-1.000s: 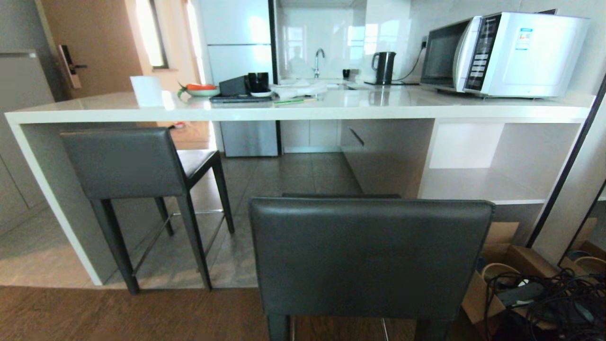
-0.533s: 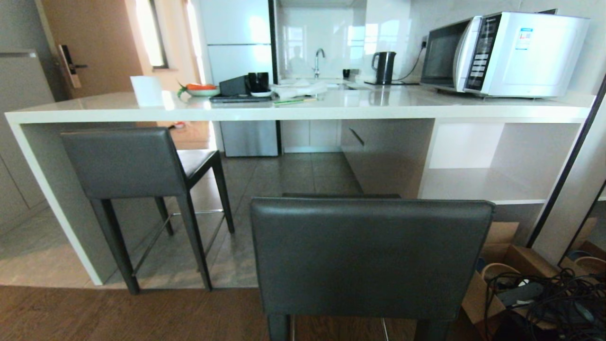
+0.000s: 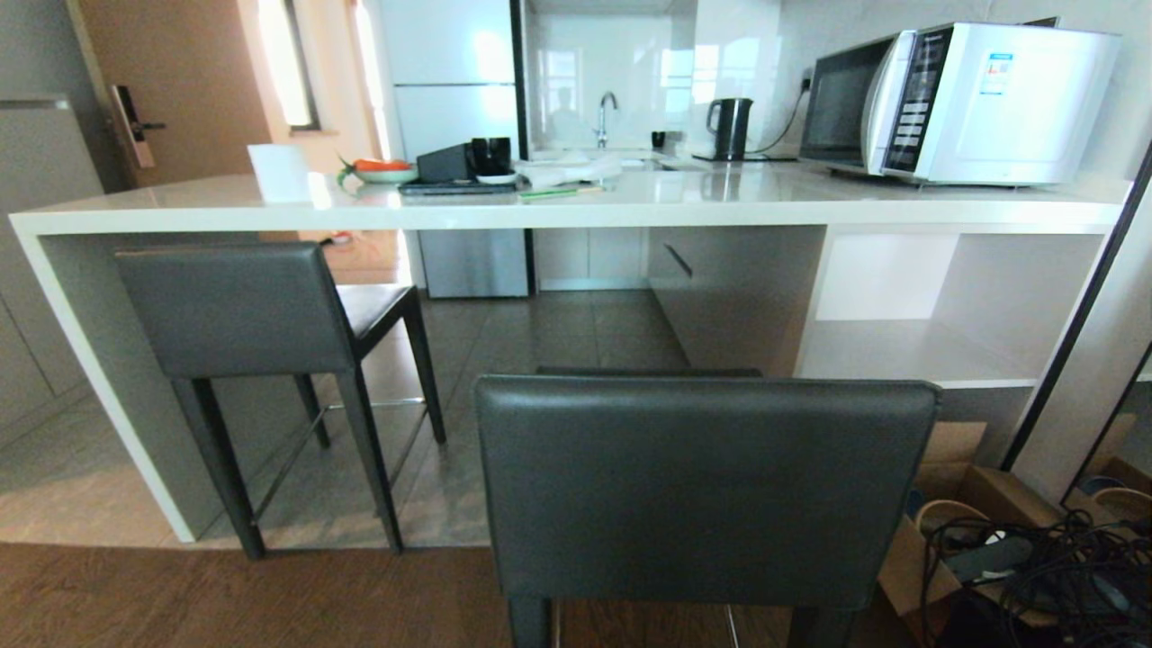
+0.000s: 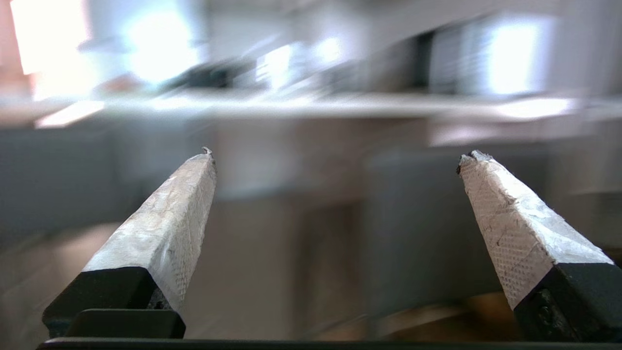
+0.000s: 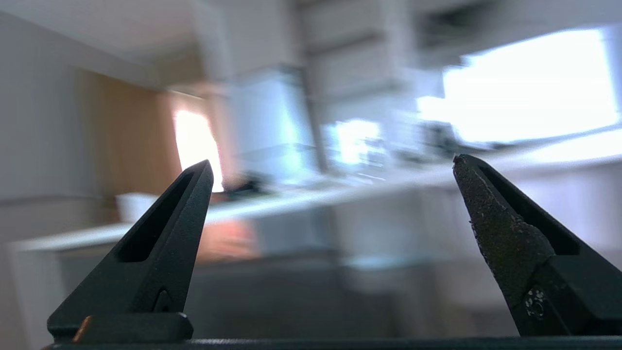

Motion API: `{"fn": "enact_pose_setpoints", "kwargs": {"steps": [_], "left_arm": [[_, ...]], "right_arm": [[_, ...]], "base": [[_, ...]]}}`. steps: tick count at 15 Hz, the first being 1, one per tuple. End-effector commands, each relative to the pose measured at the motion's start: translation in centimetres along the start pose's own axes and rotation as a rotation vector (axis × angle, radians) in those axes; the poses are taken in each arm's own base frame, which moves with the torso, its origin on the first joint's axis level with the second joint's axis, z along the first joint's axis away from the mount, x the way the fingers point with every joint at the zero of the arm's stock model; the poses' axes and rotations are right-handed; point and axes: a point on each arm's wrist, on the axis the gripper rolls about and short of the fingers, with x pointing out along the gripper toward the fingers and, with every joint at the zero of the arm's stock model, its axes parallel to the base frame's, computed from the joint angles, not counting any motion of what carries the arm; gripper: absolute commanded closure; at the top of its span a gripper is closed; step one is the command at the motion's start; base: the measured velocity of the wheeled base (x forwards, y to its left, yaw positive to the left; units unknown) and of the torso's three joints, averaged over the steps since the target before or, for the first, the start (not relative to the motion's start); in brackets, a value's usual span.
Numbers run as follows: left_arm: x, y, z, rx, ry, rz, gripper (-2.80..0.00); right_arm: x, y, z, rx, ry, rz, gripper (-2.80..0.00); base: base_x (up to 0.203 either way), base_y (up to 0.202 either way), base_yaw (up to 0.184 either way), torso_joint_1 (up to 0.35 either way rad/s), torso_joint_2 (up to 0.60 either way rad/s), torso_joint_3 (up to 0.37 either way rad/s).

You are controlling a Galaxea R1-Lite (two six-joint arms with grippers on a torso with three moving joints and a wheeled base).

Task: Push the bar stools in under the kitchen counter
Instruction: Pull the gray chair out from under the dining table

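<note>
The head view takes in the whole scene and neither arm. The counter (image 3: 576, 214) runs across the upper half of the frame, white slab on top, open shelves (image 3: 909, 351) under its right end. The left stool (image 3: 236, 310) stands at centre left with its seat partly beneath the slab and its backrest just in front of the counter edge. The near stool (image 3: 706, 490) fills the lower centre, its backrest facing the camera, well out from the counter on the wood floor (image 3: 225, 598). On the slab sit a microwave (image 3: 963, 99) at upper right, a kettle (image 3: 729, 128) and a tray (image 3: 459, 171) of small items. Boxes and cables (image 3: 1035, 567) crowd the lower right corner.

Only the wrist views show the grippers. The left gripper (image 4: 335, 158) has its pale, tape-wrapped fingers (image 4: 170, 228) spread wide, nothing between them; behind them, blurred, the counter edge crosses the upper frame and a dark backrest sits right of centre. The right gripper (image 5: 333, 165) likewise has its black fingers (image 5: 160, 243) spread apart and empty, pointing at the blurred counter with a bright doorway in the left half of the frame.
</note>
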Motion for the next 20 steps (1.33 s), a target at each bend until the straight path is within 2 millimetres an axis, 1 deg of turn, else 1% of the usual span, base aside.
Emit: {"fn": "enact_pose_setpoints", "kwargs": {"steps": [1,3,4,6,7,9,12,13,14,15,16,17,18,20], "left_arm": [[-0.2,0.5,-1.0,0.034,0.046,0.161,-2.8],[-0.2,0.8,-2.0,0.046,0.079,0.25,-2.8],[-0.1,1.0,-2.5,0.069,0.099,0.267,-2.8],[0.0,1.3,-4.2,0.119,0.162,0.282,-2.8],[0.0,1.5,-4.9,0.124,0.185,0.283,-2.8],[0.0,1.6,-5.6,0.119,0.208,0.282,-2.8],[-0.2,2.0,-8.7,0.097,0.313,0.294,-2.8],[-0.3,2.1,-9.0,0.07,0.324,0.299,-2.8],[-0.3,2.1,-9.1,0.018,0.319,0.307,-2.8],[-0.3,2.1,-9.1,0.008,0.318,0.311,-2.8],[-0.3,2.1,-9.0,0.009,0.318,0.314,-2.8],[-0.3,2.1,-9.0,0.009,0.329,0.32,-2.8],[-0.4,2.1,-9.0,0.009,0.356,0.325,-2.8],[-0.7,1.9,-8.8,0.069,0.42,0.319,-2.8]], "right_arm": [[0.1,-0.4,-0.5,-0.04,0.008,-0.093,-2.8],[0.1,-0.5,-0.8,-0.059,0.016,-0.127,-2.8],[0.2,-0.7,-1.4,-0.106,0.051,-0.135,-2.8],[0.3,-1.5,-4.0,-0.253,0.169,-0.163,-2.8],[0.4,-1.8,-4.9,-0.279,0.197,-0.17,-2.8],[0.3,-2.3,-6.6,-0.287,0.249,-0.178,-2.8],[-0.1,-3.3,-10.4,-0.288,0.34,-0.184,-2.8],[-0.4,-3.7,-12.0,-0.287,0.377,-0.176,-2.8],[-0.8,-4.0,-13.2,-0.278,0.431,-0.173,-2.8],[-1.1,-4.1,-13.9,-0.268,0.508,-0.164,-2.8],[-1.4,-4.2,-14.3,-0.266,0.577,-0.146,-2.8],[-1.5,-4.2,-14.4,-0.273,0.597,-0.136,-2.8],[-1.5,-4.2,-14.5,-0.278,0.601,-0.133,-2.8],[-1.5,-4.2,-14.5,-0.285,0.6,-0.13,-2.8]], "base": [[0.0,0.0,0.0,0.0,0.0,0.0],[0.0,0.0,0.0,0.0,0.0,0.0],[0.0,0.0,0.0,0.0,0.0,0.0],[0.0,0.0,0.0,0.0,0.0,0.0],[0.0,0.0,0.0,0.0,0.0,0.0],[0.0,0.0,0.0,0.0,0.0,0.0],[0.0,0.0,0.0,0.0,0.0,0.0],[0.0,0.0,0.0,0.0,0.0,0.0],[0.0,0.0,0.0,0.0,0.0,0.0],[0.0,0.0,0.0,0.0,0.0,0.0],[0.0,0.0,0.0,0.0,0.0,0.0],[0.0,0.0,0.0,0.0,0.0,0.0],[0.0,0.0,0.0,0.0,0.0,0.0],[0.0,0.0,0.0,0.0,0.0,0.0]]}}
